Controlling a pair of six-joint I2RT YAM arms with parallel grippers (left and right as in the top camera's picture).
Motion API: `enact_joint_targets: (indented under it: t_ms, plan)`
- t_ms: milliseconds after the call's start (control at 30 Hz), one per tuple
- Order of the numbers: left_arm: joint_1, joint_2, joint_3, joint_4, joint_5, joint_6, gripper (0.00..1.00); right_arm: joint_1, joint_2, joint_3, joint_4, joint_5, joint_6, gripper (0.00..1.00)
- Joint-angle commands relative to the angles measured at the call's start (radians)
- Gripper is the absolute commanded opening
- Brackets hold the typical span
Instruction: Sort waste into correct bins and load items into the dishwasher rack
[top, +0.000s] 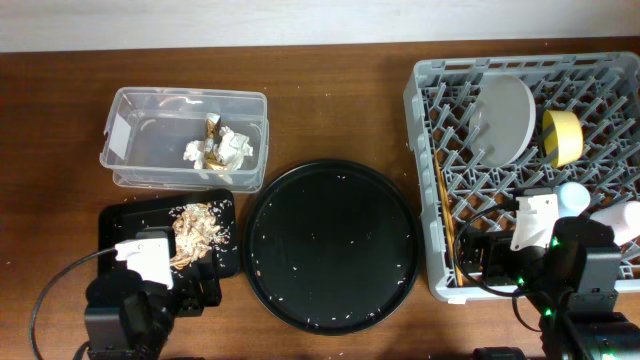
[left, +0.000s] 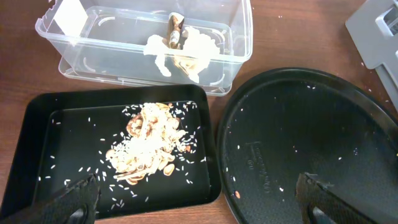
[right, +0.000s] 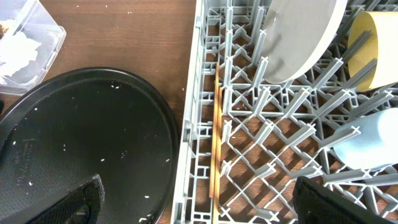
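The clear tub (top: 140, 150) holds white tissues (top: 232, 146) and a gold wrapper (top: 212, 125); it also shows in the left wrist view (left: 112, 59). The shallow black tray (top: 120, 222) holds food scraps with rice (top: 195, 235), seen again from the left wrist (left: 149, 146). The grey rack (top: 425, 180) holds the grey plate (top: 505, 120), yellow bowl (top: 562, 138), blue cup (top: 572, 195), pink cup (top: 615, 220) and chopsticks (top: 447, 220). My left gripper (left: 199, 202) is open and empty above the tray's near edge. My right gripper (right: 202, 202) is open and empty above the rack's left wall.
The large round black tray (top: 330, 245) with scattered rice grains lies between the shallow tray and the rack. The rack's left wall (right: 193, 124) stands close beside the round tray's rim. The table's back edge runs along the top.
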Motion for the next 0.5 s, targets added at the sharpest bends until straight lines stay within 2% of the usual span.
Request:
enact_joint_targets:
  t_ms: [0,267,367,467]
  plan:
    - [0.001,-0.008,-0.008,0.002,0.010,0.002,0.99,-0.003,0.005,-0.008,-0.003,0.016,0.005,0.98]
    - [0.001,-0.008,-0.008,0.002,0.010,0.002,0.99,-0.002,-0.034,-0.013,-0.024,0.030,-0.007,0.98]
    - [0.001,-0.008,-0.008,0.002,0.010,0.002,0.99,0.000,-0.185,-0.106,0.086,0.037,-0.015,0.98]
    - [0.001,-0.008,-0.008,0.002,0.010,0.002,0.99,0.037,-0.386,-0.319,0.296,0.035,-0.015,0.98]
